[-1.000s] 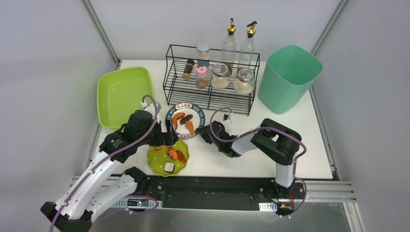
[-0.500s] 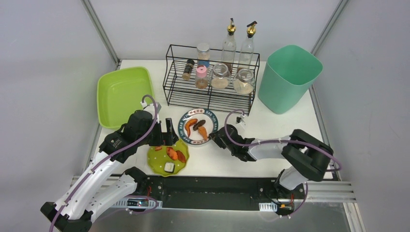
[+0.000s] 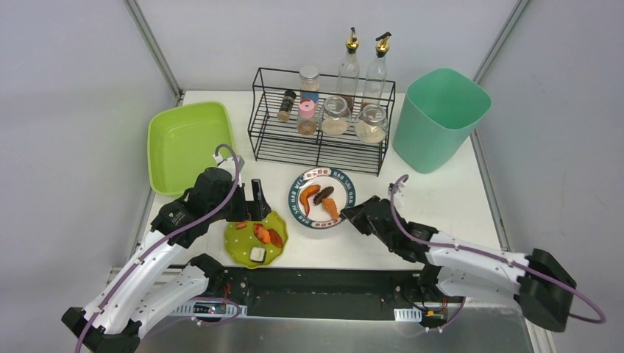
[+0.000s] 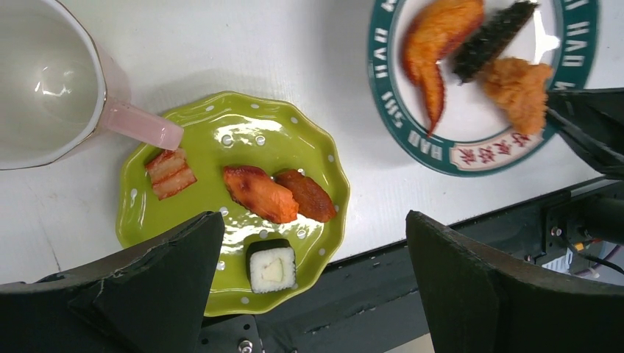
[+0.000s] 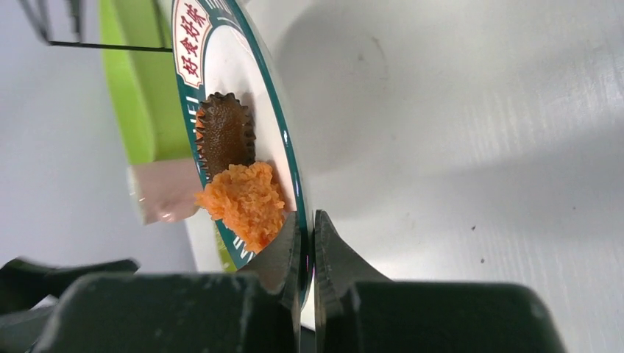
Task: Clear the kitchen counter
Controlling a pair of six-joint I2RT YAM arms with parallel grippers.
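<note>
Rightward and up off the table [image 3: 441, 193] is where the teal-rimmed plate [image 3: 321, 198] has been carried: a second ago it sat close to the green plate [image 3: 256, 239], and now it hangs below the middle of the black wire rack [image 3: 316, 140], apart from the green plate. Along with it the right hand has risen, its elbow swung out over the near right corner. The left arm has not shifted.

The right tool [image 3: 358, 213] is pressed together on the plate's near right rim; the right wrist view shows both fingers [image 5: 283, 254] pinching that edge just beside an orange crumbed piece [image 5: 244, 202], with a dark ridged piece [image 5: 224, 132] behind it. A curved orange piece [image 4: 434, 44] lies on the same plate.

The left tool [image 3: 250, 208] hangs over the green plate with its jaws spread wide, gripping nothing. That plate carries two reddish slices [image 4: 276, 195], a striped slab [image 4: 171, 173] and a white roll [image 4: 271, 268]. A pink mug [image 4: 51, 81] stands touching its far edge.

The white table fills the cell floor, its black front rail nearest the arm bases. At its back stand a lime-green tub [image 3: 188, 143], the rack of jars, and a mint bin [image 3: 440, 118].
</note>
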